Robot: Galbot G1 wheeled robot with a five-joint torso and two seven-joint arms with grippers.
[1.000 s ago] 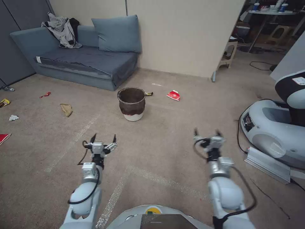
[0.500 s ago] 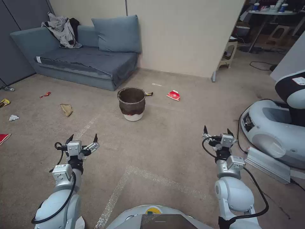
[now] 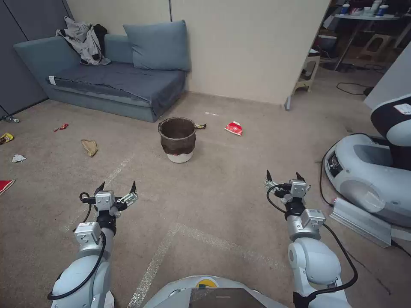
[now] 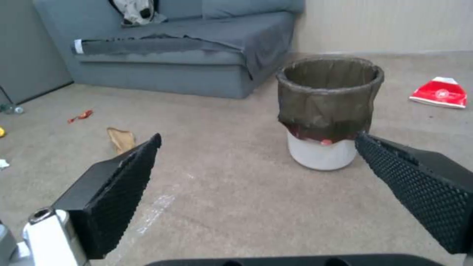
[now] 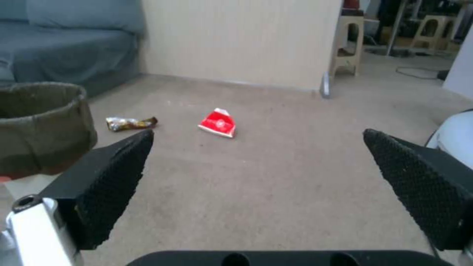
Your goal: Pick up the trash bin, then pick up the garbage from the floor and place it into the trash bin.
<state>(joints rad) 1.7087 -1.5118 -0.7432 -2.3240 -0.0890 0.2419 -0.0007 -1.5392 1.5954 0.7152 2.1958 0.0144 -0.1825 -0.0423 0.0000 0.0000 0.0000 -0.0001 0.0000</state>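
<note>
Carpet runs across the whole room, and on it, out in the open just off the near corner of the sofa, we see the trash bin standing upright: a small white tub with a wrinkled dark-brown bag folded over its rim. Nothing touches it.

Our left gripper hangs above the carpet on our left, well short of the bin, its jaws spread wide with nothing between them. In the left wrist view the bin sits beyond the two black ribbed fingers, nearer the one on the far side of the gap. Our right gripper hangs on our right at about the same reach, its jaws also spread and empty.

The garbage lies scattered. A red-and-white packet lies near the bin, on the side toward the partition wall, and a small shiny wrapper lies just beside the bin's rim on that same side; the right wrist view shows both, the packet and the wrapper, apart from each other. Toward the left edge of the floor we see a crumpled brown paper bag, a small red wrapper, a white tissue, a yellow wrapper and a red piece cut by the view's edge.

A second white robot base stands at the right.
</note>
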